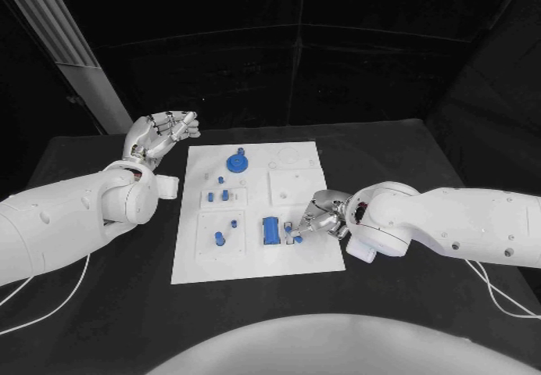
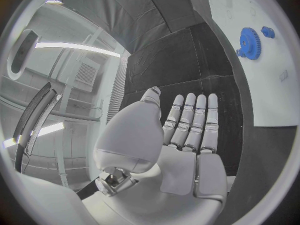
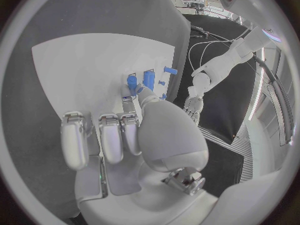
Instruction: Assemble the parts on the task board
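Head view: you've got the task board [image 1: 295, 258] mid black table [image 1: 102, 160]. R hand [image 1: 319, 217] sits low over the board's near-right part, fingertips at a small blue part [image 1: 298, 235] just beside the blue rectangular block [image 1: 272, 230]; can't tell if it's pinched or only touched. R wrist view: thumb [image 3: 139, 94] lies against a blue piece [image 3: 132, 81]. L hand [image 1: 160, 133] is raised off the board's far-left corner, fingers spread, holding nothing. Blue gear [image 1: 237, 162] stands at the far end, small blue pegs [image 1: 221, 193] between; R forearm [image 1: 451, 223] blocks the table on that side.
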Controlling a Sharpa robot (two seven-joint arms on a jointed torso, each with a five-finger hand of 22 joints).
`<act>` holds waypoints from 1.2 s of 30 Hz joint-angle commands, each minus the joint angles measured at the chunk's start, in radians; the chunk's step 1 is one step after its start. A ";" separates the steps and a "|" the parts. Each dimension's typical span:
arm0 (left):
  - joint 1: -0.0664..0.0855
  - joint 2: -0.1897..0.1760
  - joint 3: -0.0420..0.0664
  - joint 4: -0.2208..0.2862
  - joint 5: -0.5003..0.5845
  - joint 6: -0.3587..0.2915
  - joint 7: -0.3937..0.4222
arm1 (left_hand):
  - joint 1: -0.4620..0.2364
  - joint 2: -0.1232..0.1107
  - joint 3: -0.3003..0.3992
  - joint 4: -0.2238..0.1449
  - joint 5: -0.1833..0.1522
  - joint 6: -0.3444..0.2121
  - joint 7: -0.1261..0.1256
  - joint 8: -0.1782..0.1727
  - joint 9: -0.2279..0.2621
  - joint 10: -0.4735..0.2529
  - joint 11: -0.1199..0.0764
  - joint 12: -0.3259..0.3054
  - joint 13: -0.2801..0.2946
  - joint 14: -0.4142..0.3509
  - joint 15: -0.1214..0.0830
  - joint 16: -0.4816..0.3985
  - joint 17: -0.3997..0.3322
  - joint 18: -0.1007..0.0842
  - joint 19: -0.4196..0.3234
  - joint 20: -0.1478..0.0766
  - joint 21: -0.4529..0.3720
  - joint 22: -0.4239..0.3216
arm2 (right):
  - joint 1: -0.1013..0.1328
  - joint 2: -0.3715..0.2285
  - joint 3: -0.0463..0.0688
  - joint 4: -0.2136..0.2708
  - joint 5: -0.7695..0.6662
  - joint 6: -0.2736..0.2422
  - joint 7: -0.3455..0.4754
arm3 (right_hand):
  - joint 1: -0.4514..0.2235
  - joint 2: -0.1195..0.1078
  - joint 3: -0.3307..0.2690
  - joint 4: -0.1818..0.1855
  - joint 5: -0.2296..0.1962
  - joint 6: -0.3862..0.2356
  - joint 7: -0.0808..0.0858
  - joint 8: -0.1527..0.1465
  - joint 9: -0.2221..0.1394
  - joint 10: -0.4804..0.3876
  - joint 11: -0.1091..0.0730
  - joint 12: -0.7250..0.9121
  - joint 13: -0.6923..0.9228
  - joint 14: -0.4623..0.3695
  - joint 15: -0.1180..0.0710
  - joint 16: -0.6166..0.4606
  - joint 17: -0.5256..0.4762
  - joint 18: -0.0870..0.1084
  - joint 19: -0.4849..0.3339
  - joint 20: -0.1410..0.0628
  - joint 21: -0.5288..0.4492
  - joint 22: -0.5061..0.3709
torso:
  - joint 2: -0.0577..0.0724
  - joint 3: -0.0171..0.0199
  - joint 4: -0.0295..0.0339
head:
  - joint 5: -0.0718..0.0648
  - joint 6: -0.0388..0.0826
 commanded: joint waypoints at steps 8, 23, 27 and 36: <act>0.001 0.000 0.000 -0.001 -0.001 0.013 0.118 | -0.001 0.010 -0.007 0.001 0.005 -0.002 0.045 0.004 -0.001 -0.005 -0.001 0.007 -0.002 -0.010 0.000 0.007 -0.001 0.001 0.001 0.000 -0.005 -0.001 | 0.001 -0.001 0.000 0.006 -0.003 -0.010 -0.007 | -0.011 0.000 0.009 0.006 0.036 0.014 -0.002 -0.004 -0.003 0.108 -0.010 0.006 0.263 0.105 -0.009 0.002 0.263 -0.007 0.106 -0.010 0.003 0.263 | 0.000 0.0001 0.0002 | -0.003 0.000; 0.000 -0.001 0.000 0.000 -0.001 0.013 0.117 | -0.001 0.010 -0.007 0.001 0.005 -0.002 0.045 0.005 -0.001 -0.006 -0.001 0.007 -0.002 -0.010 0.000 0.007 -0.002 0.001 0.001 0.000 -0.005 -0.001 | 0.001 0.004 0.000 0.010 -0.003 -0.024 -0.005 | -0.039 -0.009 0.004 0.021 0.031 0.021 -0.002 -0.011 -0.007 0.108 -0.010 0.006 0.263 0.105 -0.011 0.002 0.263 -0.007 0.106 -0.013 0.003 0.263 | 0.000 -0.0003 0.0005 | -0.005 0.000; 0.000 -0.001 0.000 0.000 -0.001 0.013 0.117 | -0.001 0.010 -0.007 0.001 0.005 -0.002 0.045 0.005 -0.001 -0.006 -0.001 0.007 -0.002 -0.010 0.000 0.007 -0.002 0.001 0.001 0.000 -0.005 -0.001 | 0.001 0.006 0.000 0.009 -0.003 -0.025 -0.007 | -0.059 -0.018 -0.005 0.032 0.014 0.023 -0.001 -0.016 -0.010 0.108 -0.010 0.006 0.263 0.105 -0.011 0.002 0.263 -0.007 0.106 -0.013 0.003 0.263 | 0.000 -0.0003 0.0001 | -0.006 0.000; 0.000 -0.001 0.000 0.000 -0.001 0.014 0.117 | -0.001 0.010 -0.007 0.001 0.005 -0.002 0.045 0.005 -0.001 -0.006 -0.001 0.007 -0.002 -0.010 0.000 0.007 -0.002 0.001 0.001 0.000 -0.005 -0.001 | 0.001 0.007 0.000 0.008 -0.004 -0.025 -0.016 | -0.108 -0.047 -0.041 0.060 -0.003 0.023 0.004 -0.028 -0.017 0.108 -0.006 0.006 0.263 0.105 -0.008 0.002 0.263 -0.007 0.106 -0.012 0.003 0.263 | 0.000 0.0000 0.0005 | -0.005 0.000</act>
